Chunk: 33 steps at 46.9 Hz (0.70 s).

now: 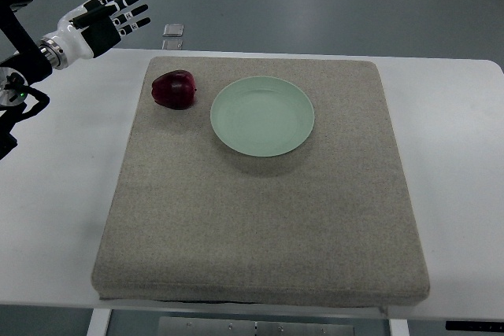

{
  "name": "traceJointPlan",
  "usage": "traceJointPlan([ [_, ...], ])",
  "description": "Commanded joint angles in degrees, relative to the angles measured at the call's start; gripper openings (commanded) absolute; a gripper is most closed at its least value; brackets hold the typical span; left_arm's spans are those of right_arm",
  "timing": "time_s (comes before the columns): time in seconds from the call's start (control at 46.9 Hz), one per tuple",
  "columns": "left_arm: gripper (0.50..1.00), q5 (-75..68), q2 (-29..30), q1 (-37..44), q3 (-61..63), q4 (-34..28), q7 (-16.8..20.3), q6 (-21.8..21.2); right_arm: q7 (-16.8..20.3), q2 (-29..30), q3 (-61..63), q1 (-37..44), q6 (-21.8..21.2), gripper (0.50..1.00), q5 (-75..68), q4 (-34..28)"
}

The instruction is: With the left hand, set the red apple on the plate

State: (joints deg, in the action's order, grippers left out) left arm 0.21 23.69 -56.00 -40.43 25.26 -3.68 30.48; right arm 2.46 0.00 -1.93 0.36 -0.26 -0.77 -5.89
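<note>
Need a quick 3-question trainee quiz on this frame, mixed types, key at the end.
1. True or false: the red apple already sits on the green plate.
2. Multiple choice: the left robot hand is (A) closed on the apple, (B) open, up near the table's far left corner, holding nothing, (C) resting on the plate.
3. Fill in: both apple and plate rest on a grey ____ covering the white table.

Key: 1 false, the apple lies on the mat just left of the plate, which holds nothing; 2 B; 3 mat.

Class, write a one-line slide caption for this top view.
Open left hand hovers beyond the red apple, beside an empty green plate.
</note>
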Motion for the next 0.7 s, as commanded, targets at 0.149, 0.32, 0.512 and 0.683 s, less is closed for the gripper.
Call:
traceJointPlan([
  [0.149,0.996,-22.33,6.62,-1.13,0.09,7.6,7.19,-0.16,0.0,0.0,0.08,0.0,0.0,0.932,-0.02,0.0],
  [0.32,0.996,-39.73,11.73,-0.87,0.53,16.04,10.71,-0.78,0.0,0.0,-0.01,0.0,0.0,0.932,0.07,0.0],
  [0.512,0.996,-58.98,12.35,-1.49,4.31,19.12,14.4,-0.87,-0.08,0.0,-0.01,0.0,0.0,0.932,-0.02,0.0],
  [0.683,0.996,-72.09,12.0,-1.84,5.45,21.32,15.98,-3.94,0.0,0.0,-0.01,0.0,0.0,0.932,-0.02,0.0],
])
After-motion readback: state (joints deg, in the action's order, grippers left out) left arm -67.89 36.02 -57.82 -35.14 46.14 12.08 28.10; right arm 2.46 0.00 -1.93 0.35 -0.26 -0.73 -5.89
